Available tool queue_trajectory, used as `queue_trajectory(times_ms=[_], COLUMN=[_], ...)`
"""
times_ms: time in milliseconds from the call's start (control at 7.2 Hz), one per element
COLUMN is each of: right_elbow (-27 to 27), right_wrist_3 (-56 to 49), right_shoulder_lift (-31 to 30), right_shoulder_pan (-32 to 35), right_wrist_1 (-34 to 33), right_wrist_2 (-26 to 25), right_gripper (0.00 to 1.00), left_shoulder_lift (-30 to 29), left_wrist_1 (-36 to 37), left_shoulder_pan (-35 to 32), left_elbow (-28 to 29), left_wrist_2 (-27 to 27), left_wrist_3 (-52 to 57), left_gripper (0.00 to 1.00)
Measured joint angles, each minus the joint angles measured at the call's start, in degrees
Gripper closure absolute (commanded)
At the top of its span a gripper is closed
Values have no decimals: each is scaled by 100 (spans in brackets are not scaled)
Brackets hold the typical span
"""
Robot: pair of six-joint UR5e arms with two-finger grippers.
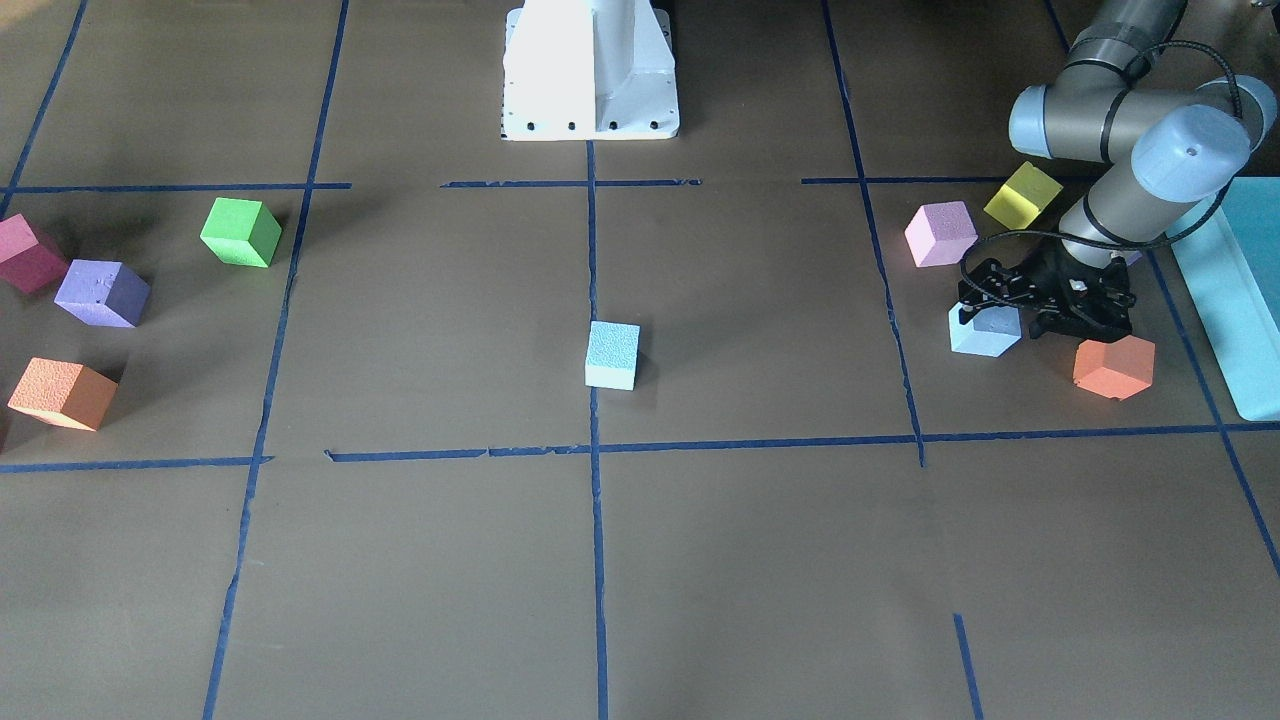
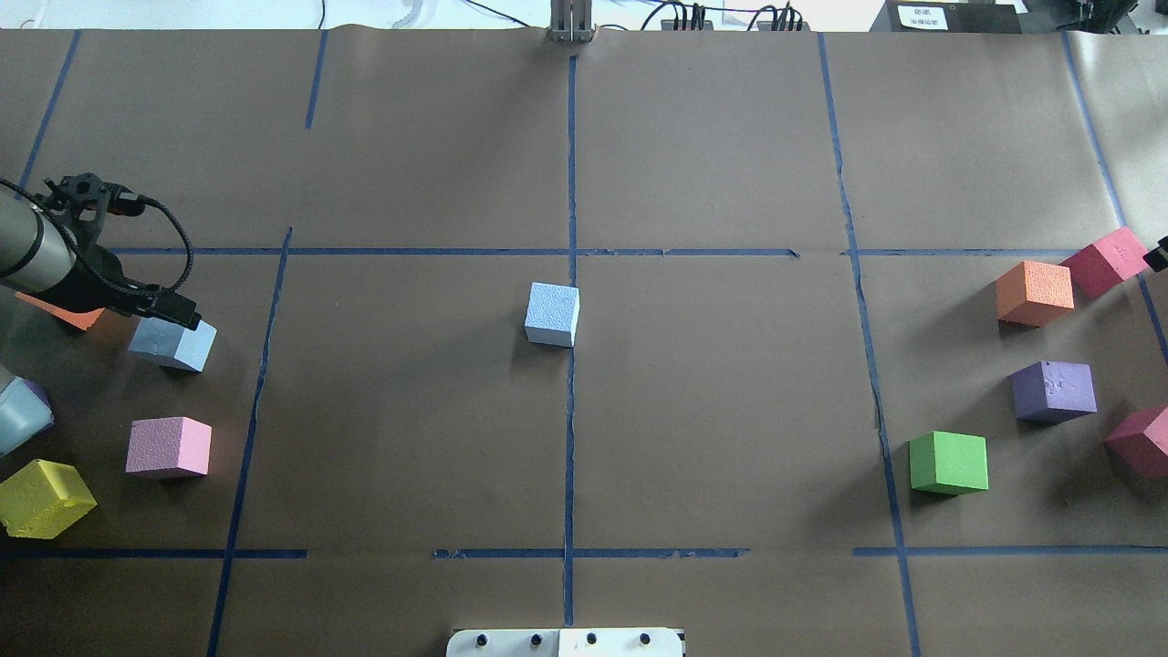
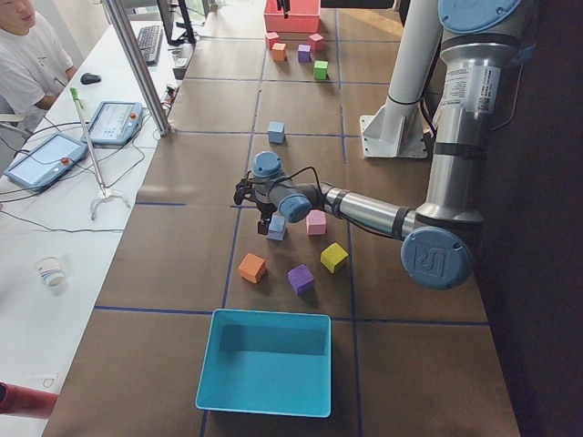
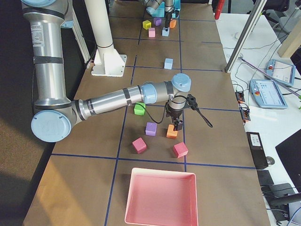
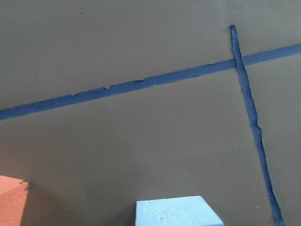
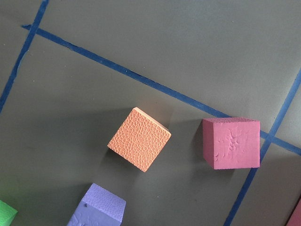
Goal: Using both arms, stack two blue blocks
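Note:
One pale blue block (image 1: 612, 355) sits alone at the table's centre, also in the overhead view (image 2: 552, 314). The second blue block (image 1: 985, 335) lies at the robot's left end, also overhead (image 2: 173, 345) and at the bottom edge of the left wrist view (image 5: 176, 213). My left gripper (image 1: 1000, 308) is low over this block and looks open, with black fingers at either side of its top. My right gripper (image 4: 178, 126) hangs well above an orange cube (image 4: 172, 132) at the right end. I cannot tell whether it is open or shut.
Pink (image 1: 940, 233), yellow (image 1: 1022, 195) and orange (image 1: 1113, 367) cubes lie close around the left gripper. A teal box (image 1: 1240, 290) stands beyond them. At the right end are green (image 2: 949, 463), purple (image 2: 1054, 391) and red (image 2: 1106, 260) cubes and a pink tray (image 4: 160, 197).

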Motion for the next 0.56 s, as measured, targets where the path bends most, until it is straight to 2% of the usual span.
queue_trajectory(times_ms=[139, 278, 417, 556], right_elbow=[1, 0, -4, -9], right_wrist_3=[4, 6, 9, 13], right_shoulder_lift=[-5, -8, -9, -10], right_shoulder_pan=[-1, -2, -2, -2], right_wrist_1=[0, 0, 0, 0], right_wrist_2=[0, 0, 0, -1], right_gripper=[0, 0, 0, 0], left_shoulder_lift=[15, 34, 42, 45], left_wrist_1=[2, 6, 8, 9], left_shoulder_pan=[69, 106, 158, 216], left_elbow=[10, 30, 54, 70], left_wrist_2=[17, 69, 230, 418], left_wrist_3=[-70, -97, -110, -117], left_gripper=[0, 22, 58, 83])
